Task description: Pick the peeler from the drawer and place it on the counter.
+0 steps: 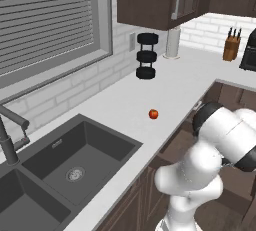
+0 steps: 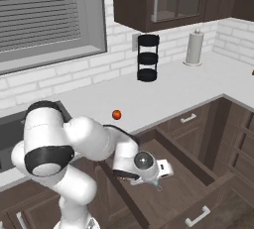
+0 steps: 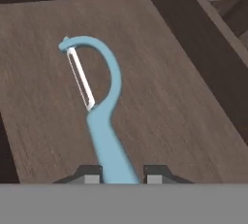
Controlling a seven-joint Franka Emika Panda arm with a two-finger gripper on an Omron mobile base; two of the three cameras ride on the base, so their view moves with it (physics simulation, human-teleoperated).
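Inside drawer (image 3: 160, 97) | peeler (image 3: 99, 111) handle toward pincer (image 3: 122, 175) (head away)

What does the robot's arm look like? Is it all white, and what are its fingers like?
Mostly white! The arm is made of fat, rounded, smooth white segments, joined by dark, nearly black bands. Near the hand there is a round grey cap. The gripper has two small dark fingertips with lighter grey square pads. No cables are visible, but there is a small black marking on the white hand.
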